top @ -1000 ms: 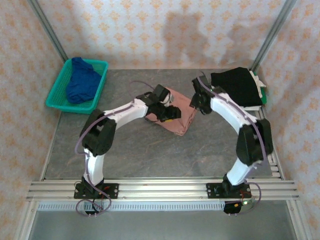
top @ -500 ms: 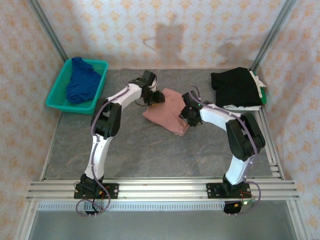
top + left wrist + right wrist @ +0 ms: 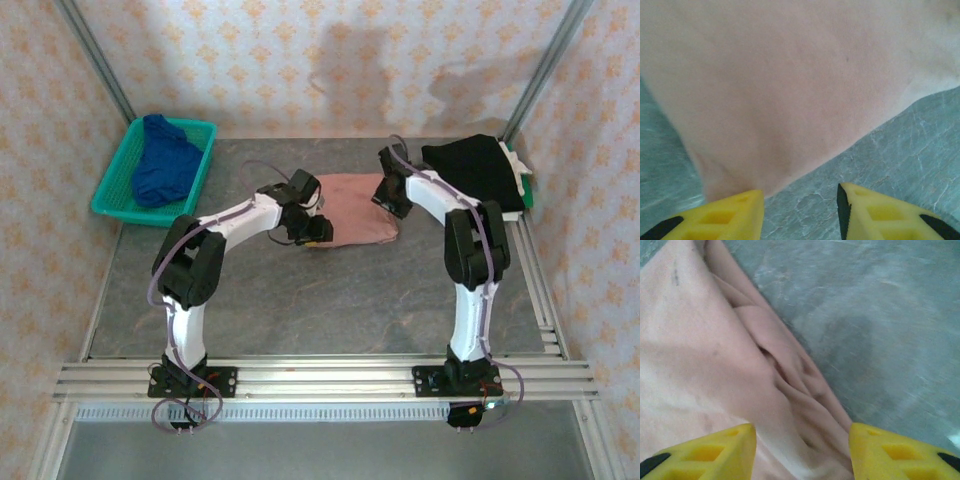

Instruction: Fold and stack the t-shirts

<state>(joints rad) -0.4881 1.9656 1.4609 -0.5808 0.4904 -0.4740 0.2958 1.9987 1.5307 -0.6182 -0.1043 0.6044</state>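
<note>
Pink t-shirt (image 3: 355,210) lies between left claw (image 3: 315,230) and right claw (image 3: 388,196).

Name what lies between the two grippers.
The folded pink t-shirt lies between the left gripper and the right gripper, seen in the top view.

Patterned peach walls (image 3: 250,70) (three sides), grey stone-look tabletop (image 3: 330,300), aluminium rails (image 3: 330,375).

Watching remotely, I see the pink t-shirt (image 3: 790,90) run off three edges of the left wrist view, one corner lost behind a yellow fingertip (image 3: 725,215), while the black t-shirt (image 3: 470,172) at the worktop's far right corner hides most of a pale pile (image 3: 524,190) I cannot identify.
</note>
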